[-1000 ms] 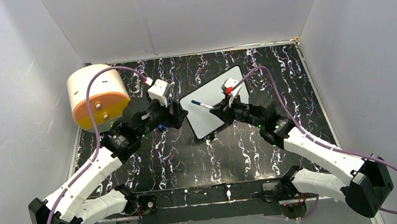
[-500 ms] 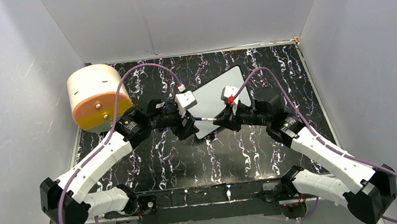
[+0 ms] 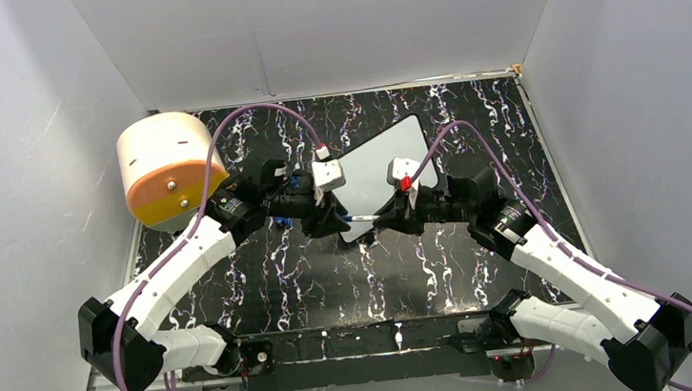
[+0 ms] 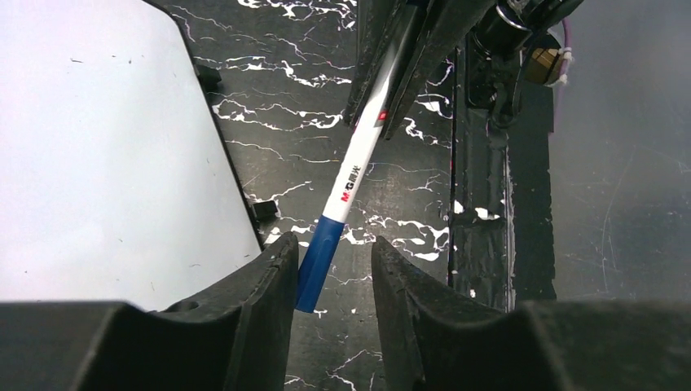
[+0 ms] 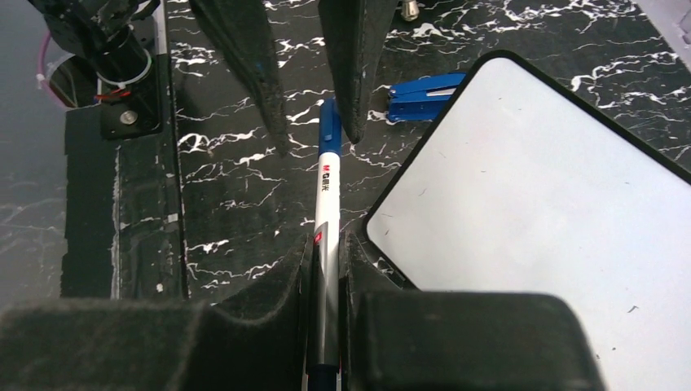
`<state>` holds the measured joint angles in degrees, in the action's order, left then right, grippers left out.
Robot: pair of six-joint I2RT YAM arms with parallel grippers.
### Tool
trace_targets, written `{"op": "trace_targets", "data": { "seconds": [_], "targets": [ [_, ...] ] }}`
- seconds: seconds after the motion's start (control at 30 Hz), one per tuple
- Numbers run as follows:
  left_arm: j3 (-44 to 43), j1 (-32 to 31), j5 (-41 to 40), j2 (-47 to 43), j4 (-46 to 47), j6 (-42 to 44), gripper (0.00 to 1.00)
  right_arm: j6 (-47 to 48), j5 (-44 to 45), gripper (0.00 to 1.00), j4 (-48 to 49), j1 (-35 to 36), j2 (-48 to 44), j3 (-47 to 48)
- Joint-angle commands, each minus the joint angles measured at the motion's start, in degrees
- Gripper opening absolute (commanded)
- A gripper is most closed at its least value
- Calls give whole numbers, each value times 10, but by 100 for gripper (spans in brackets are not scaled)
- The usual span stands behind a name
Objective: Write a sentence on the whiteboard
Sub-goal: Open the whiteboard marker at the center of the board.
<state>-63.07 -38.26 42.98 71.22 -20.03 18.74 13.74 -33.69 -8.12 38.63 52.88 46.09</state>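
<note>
Zero letters stood on the whiteboard (image 5: pixel 538 187), which lay flat on the table, well below the right gripper (image 5: pixel 327 252). That gripper was clamped on the barrel of the marker (image 5: pixel 327 195). The blue cap (image 4: pixel 318 261) poked between the spread fingers of the left gripper (image 4: pixel 332 252), nearer one pad than the other. Uncapping looked to be the step: centre the cap, close on the blue only, then pull straight along the barrel against the right's firm grip.
</note>
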Motion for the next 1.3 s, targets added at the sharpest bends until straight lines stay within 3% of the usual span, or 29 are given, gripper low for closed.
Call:
{"op": "trace_targets", "data": {
  "seconds": [0.0,0.63,0.73,0.87,0.93,1.1,1.17,1.27],
  "targets": [
    [-15,2,49,-1,-25,18,33,4,-15,0,20,-3,-11,34],
    [-5,2,47,15,-37,27,33,-12,-37,0,44,-3,4,32],
    [3,2,40,15,-37,31,26,-20,-33,0,48,-2,6,31],
    [15,3,20,13,-31,33,7,-48,-46,1,69,-2,11,27],
    [25,3,10,9,-23,37,0,-66,-47,10,76,-3,15,25],
    [48,2,-1,-2,-14,50,0,-104,-51,29,37,-3,43,53],
    [55,3,-5,-6,-13,52,0,-119,-53,41,31,-2,46,57],
    [64,2,-4,-14,-13,55,0,-133,-53,48,24,-3,51,65]
  ]
}}
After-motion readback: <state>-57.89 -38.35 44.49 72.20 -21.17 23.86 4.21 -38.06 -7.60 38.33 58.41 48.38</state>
